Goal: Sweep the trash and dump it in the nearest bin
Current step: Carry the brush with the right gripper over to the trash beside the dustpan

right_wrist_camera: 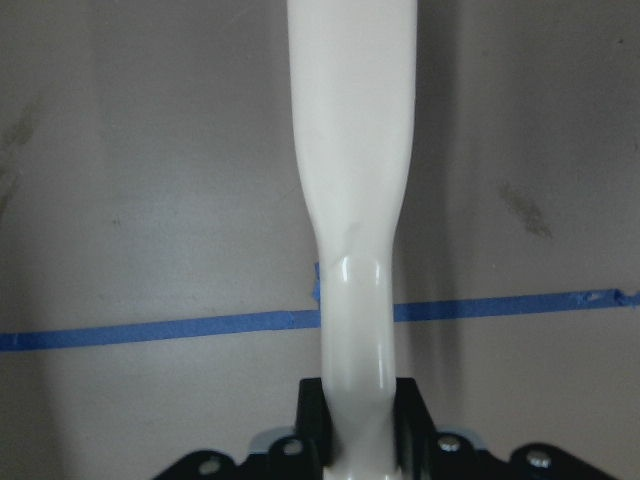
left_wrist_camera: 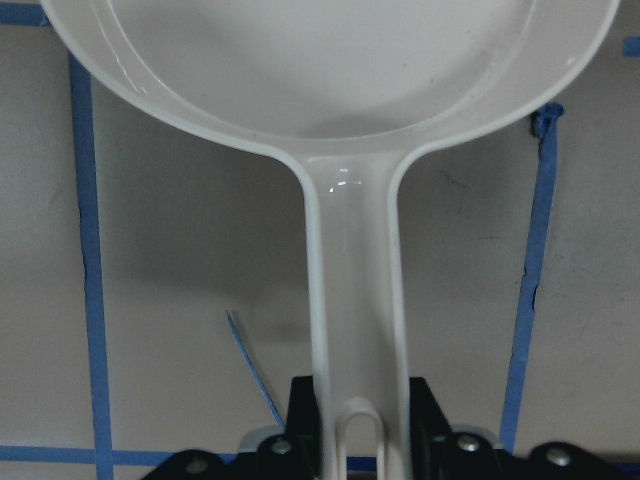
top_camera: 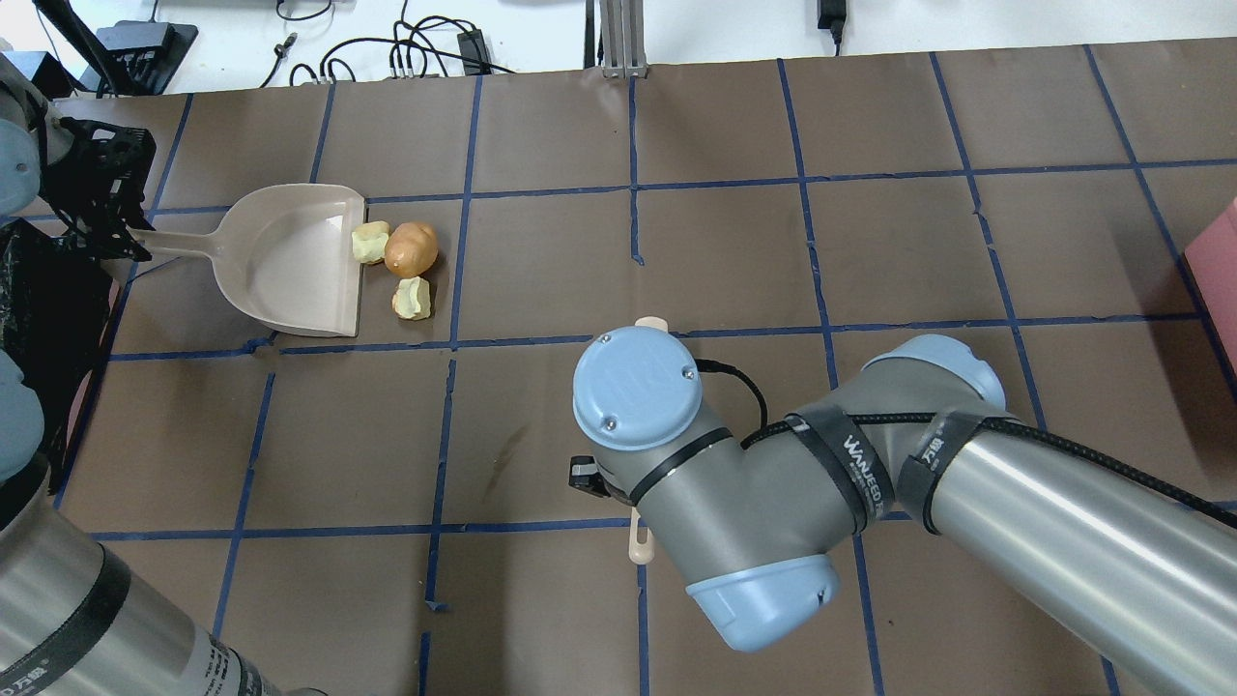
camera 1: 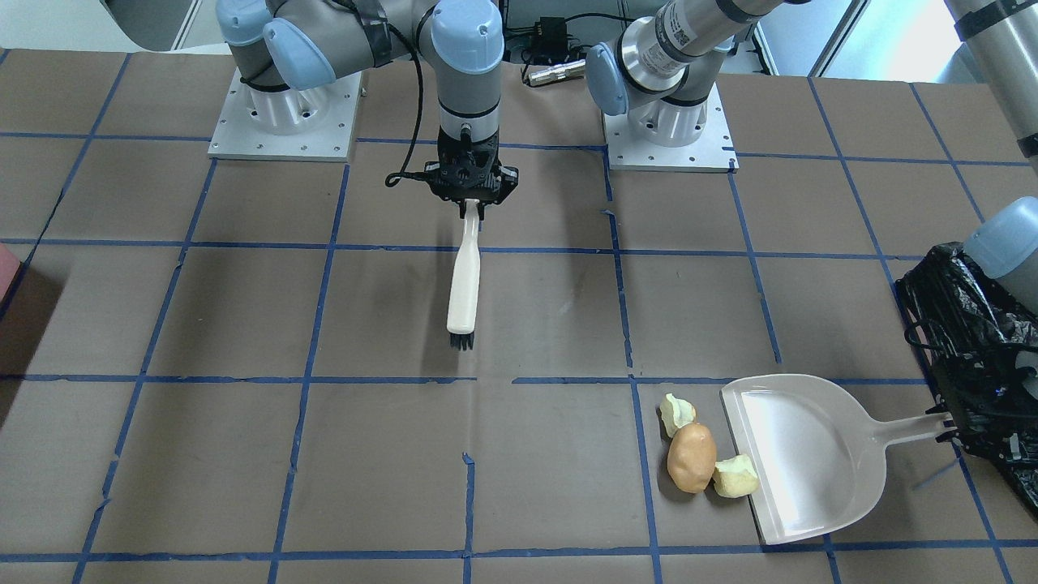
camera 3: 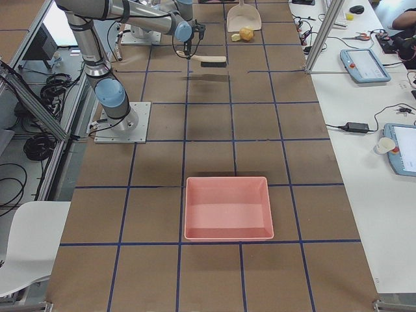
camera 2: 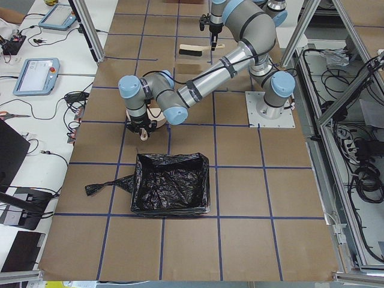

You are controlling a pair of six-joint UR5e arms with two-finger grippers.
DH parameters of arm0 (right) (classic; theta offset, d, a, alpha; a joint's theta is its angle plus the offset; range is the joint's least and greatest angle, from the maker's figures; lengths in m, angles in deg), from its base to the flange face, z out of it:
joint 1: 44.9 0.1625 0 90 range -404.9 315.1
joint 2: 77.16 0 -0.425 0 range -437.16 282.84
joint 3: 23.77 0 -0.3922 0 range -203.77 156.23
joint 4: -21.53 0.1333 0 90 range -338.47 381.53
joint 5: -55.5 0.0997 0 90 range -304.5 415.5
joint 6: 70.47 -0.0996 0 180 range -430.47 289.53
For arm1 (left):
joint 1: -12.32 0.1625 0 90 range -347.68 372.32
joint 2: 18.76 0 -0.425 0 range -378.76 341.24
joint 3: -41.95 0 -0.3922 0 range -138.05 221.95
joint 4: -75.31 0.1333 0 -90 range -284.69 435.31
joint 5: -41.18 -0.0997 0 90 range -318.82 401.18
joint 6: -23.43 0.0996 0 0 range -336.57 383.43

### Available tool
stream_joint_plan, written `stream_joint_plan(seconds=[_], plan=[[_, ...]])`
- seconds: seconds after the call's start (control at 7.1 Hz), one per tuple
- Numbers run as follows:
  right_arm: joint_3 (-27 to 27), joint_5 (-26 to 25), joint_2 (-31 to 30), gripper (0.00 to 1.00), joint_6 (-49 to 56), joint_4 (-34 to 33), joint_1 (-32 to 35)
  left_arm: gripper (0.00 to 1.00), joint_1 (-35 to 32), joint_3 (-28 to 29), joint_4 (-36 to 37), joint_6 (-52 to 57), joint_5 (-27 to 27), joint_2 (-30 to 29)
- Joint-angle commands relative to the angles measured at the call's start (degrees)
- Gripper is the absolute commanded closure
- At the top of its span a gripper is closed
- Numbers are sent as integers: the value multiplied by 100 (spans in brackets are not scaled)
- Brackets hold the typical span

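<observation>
Right gripper clenched on cream plastic brush with black bristles, raised off table. Tan potato-like lump and two pale yellow-green chunks at lip of white plastic dustpan. Left gripper grasping dustpan handle. Black-bag-lined bin just beside.

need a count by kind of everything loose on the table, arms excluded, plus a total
tan potato-like lump: 1
pale yellow-green chunks: 2
dustpan: 1
brush: 1
black-lined bin: 1
pink bin: 1
total: 7
</observation>
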Motion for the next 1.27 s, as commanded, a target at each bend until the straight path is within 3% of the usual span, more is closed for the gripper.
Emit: stream_joint_plan(seconds=[0.0,0.42,0.84,1.13], plan=[[-685,61,498,100,-1126,45,-98,99,-4,-6,-1,3,-3,-5],[-2054,105,1457,100,-2596,263,340,99,-13,-32,-10,3,-3,13],[-4171,122,2870,100,-3590,1265,815,99,-4,-207,-27,29,-11,179],[-4713,306,3173,100,-3997,1486,974,99,-4,-226,-27,38,-11,215]])
